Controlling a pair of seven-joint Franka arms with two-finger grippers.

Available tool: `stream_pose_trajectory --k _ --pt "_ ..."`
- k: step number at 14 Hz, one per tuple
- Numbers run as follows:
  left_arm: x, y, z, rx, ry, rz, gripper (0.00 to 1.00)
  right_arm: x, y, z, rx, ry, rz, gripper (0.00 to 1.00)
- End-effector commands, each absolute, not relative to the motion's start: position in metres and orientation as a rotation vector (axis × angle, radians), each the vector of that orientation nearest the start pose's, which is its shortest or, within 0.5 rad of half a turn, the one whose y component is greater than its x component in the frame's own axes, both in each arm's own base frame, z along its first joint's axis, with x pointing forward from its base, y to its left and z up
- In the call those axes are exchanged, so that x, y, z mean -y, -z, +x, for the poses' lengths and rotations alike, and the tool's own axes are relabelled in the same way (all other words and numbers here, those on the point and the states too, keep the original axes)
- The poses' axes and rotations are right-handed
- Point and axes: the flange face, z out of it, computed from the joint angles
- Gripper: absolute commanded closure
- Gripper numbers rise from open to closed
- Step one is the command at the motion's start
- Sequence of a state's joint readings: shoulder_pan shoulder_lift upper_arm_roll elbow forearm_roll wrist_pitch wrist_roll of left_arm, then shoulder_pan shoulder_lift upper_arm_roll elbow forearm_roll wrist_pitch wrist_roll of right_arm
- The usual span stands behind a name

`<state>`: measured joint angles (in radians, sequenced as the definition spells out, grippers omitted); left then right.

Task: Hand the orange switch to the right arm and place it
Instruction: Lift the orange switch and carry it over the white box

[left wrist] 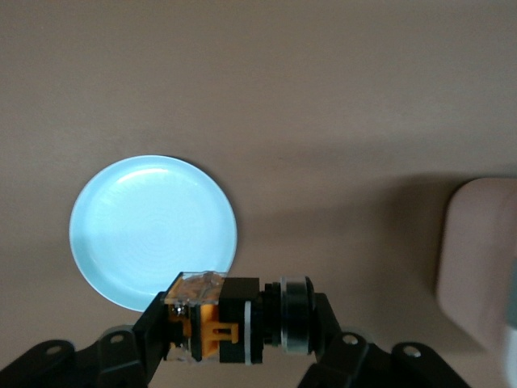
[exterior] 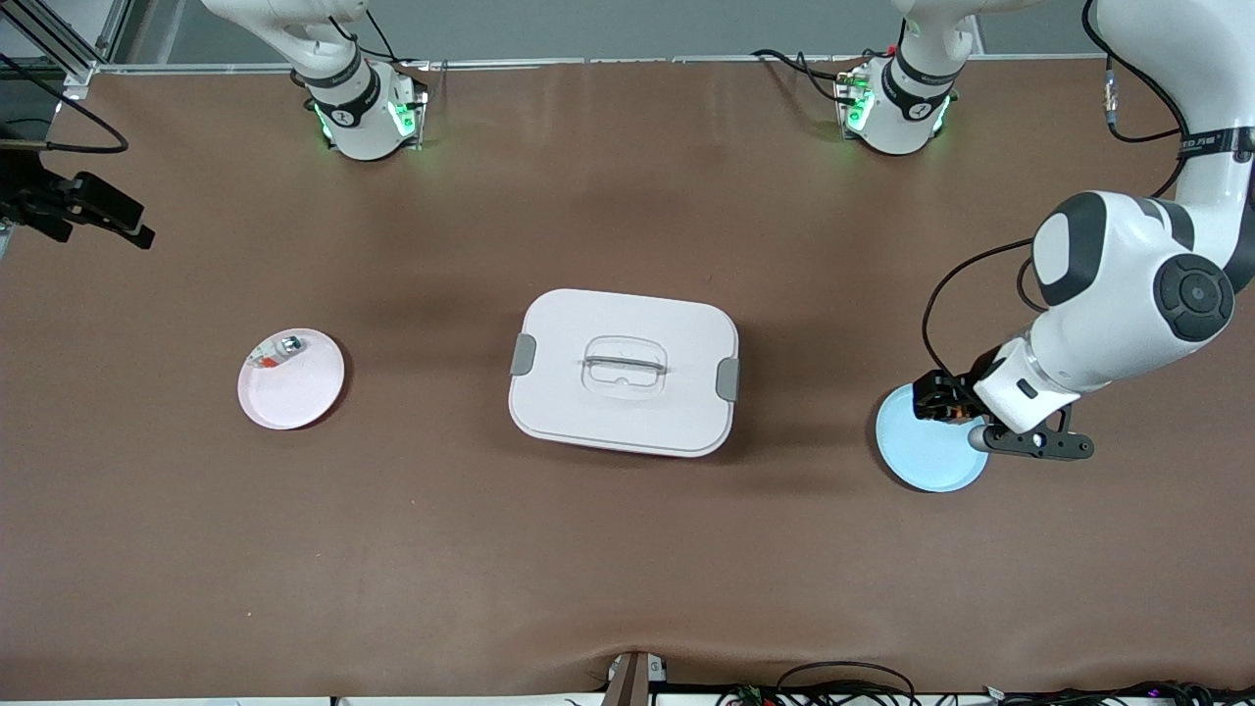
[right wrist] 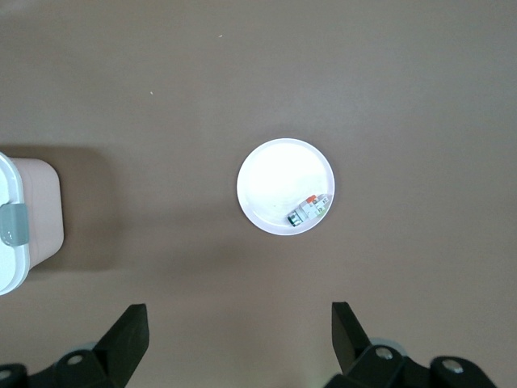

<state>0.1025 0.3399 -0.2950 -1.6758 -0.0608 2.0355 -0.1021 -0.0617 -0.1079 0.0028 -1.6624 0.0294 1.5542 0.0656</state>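
Left gripper [left wrist: 234, 343] clamped on orange switch [left wrist: 212, 319], apparently just over blue plate [exterior: 922, 456]. Right gripper [right wrist: 239, 339] spread wide, empty, above pink plate [right wrist: 271, 174]. Pickup done; handover next, needing both grippers mid-table.

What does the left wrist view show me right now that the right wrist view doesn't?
Only the left wrist view shows the left pincer shut on the orange switch, lifted over the edge of the empty blue plate.

Only the right wrist view shows the open right pincer, holding nothing, high over the table near the pink plate, which carries a small silver-and-red bit.

Both show the brown table and one end of the white lidded box.
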Motion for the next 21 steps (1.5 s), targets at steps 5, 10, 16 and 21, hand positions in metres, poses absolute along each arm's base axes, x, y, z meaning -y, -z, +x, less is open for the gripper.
stream_pose_trajectory --k 5,10,16,21 --pt "0.188 -0.447 0.629 0.486 -0.182 -3.438 1.0 0.036 -0.659 0.515 -0.204 0.008 -3.079 0.0" --pt "0.268 -0.478 0.61 1.042 -0.359 -3.358 1.0 0.018 -0.628 0.536 -0.141 -0.09 -3.081 0.0" --pt "0.368 -0.501 0.58 1.473 -0.61 -3.183 1.0 -0.002 -0.619 0.54 -0.104 -0.121 -3.099 0.0" --pt "0.433 -0.515 0.556 1.749 -0.78 -3.002 1.0 -0.031 -0.607 0.54 -0.069 -0.161 -2.88 0.0"
